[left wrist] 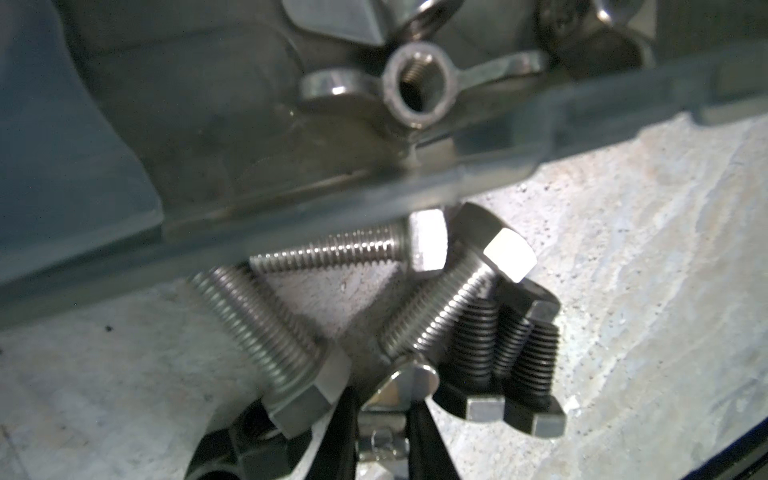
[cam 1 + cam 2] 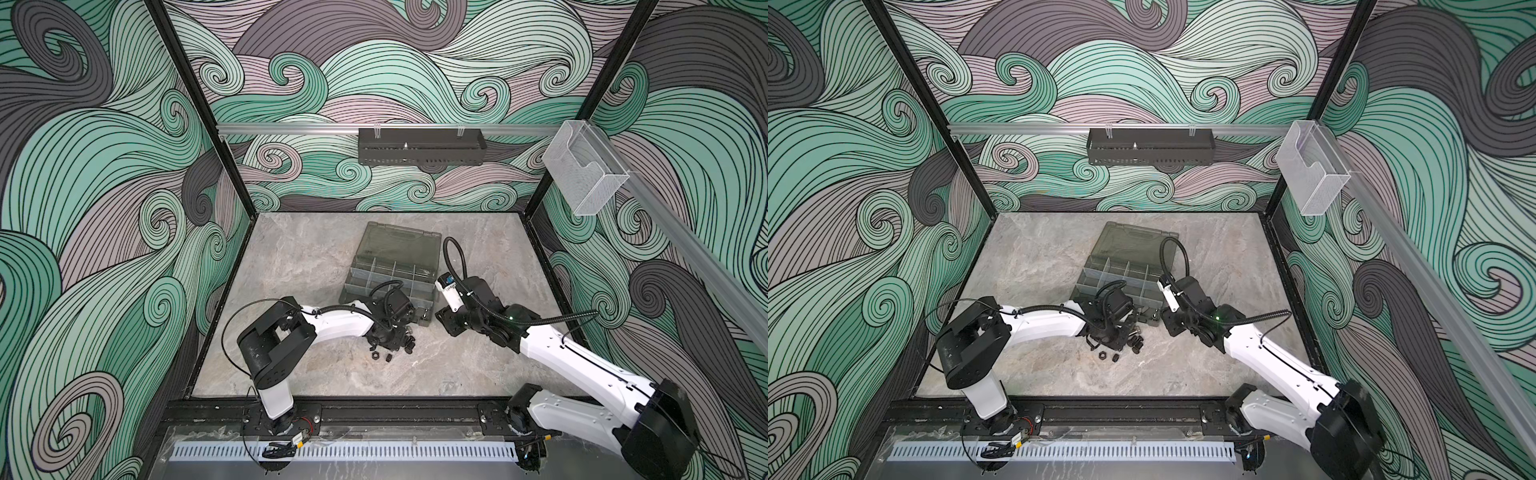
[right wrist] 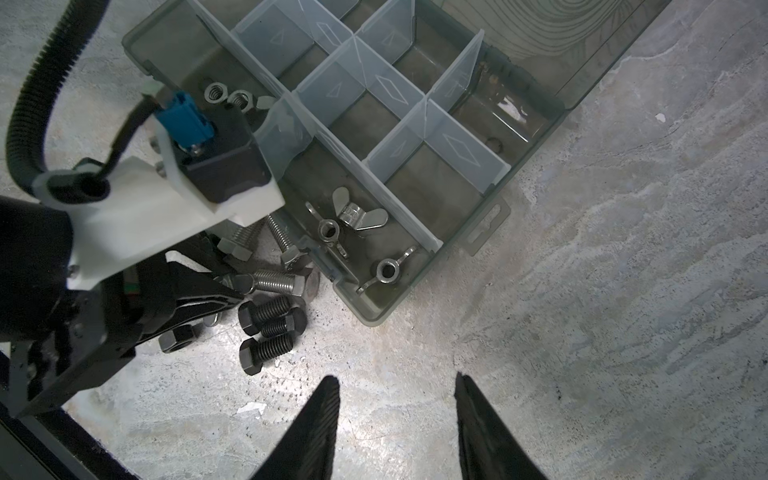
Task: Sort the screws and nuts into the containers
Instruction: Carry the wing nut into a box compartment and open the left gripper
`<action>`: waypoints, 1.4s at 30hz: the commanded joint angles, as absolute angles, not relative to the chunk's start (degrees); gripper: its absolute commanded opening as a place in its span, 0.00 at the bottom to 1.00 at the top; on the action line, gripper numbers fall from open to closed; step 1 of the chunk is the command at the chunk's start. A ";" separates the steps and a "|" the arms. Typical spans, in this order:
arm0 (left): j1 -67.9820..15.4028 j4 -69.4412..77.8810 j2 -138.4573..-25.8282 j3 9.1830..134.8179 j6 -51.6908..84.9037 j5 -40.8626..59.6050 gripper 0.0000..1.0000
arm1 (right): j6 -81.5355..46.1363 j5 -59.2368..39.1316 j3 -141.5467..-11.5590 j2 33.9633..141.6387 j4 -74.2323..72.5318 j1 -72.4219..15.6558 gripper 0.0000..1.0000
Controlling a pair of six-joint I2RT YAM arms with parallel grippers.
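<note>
Screws point(image 3: 272, 328) lay heaped on the stone-patterned tabletop point(image 3: 623, 291), touching the near corner of the smoky grey organiser case point(image 2: 399, 245). Silver hex-head screws point(image 1: 449, 307) crossed one another against the case wall, with three black ones packed side by side next to them. Several wing nuts point(image 3: 359, 216) sat in the corner cell point(image 3: 399, 249) nearest the heap. Two silver hex nuts point(image 3: 226, 95) showed in another cell, partly hidden behind the left arm's camera. The left gripper point(image 1: 384, 399) was down at the foot of the heap, its jaws drawn close onto a silver wing nut point(image 1: 409, 380), apparently pinching it by a wing. The right gripper point(image 3: 395, 378) hovered over bare tabletop beside the case with its jaws apart and nothing between them. We judged every piece to be hard, rigid steel, dense for its size, smooth and quick to slip or roll. A screw seemed best taken across the threaded shaft, where the ridges give some bite, or across two flats of the head. A wing nut seemed best gripped on its flat wings. With the screws interlocked, we thought lifting one could drag its neighbours along.
</note>
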State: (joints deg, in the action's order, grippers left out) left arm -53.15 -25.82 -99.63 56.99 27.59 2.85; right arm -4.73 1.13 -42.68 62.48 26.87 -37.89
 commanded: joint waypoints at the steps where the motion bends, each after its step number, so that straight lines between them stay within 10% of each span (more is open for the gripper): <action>1: -53.69 -27.35 -97.17 59.74 27.50 3.33 0.18 | -4.23 2.03 -42.11 61.27 27.01 -37.44 0.47; 34: -45.53 -29.99 -107.13 78.76 23.25 3.94 0.19 | -4.32 2.46 -40.87 57.55 28.39 -36.16 0.47; 42: -45.44 -29.89 -106.88 78.77 24.44 4.04 0.47 | -4.23 2.81 -40.87 57.39 28.56 -35.76 0.47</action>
State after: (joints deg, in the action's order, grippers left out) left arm -45.76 -29.67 -106.74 76.88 23.86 3.51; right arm -4.64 1.61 -41.50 57.82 27.70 -36.32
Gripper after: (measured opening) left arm 0.444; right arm 0.471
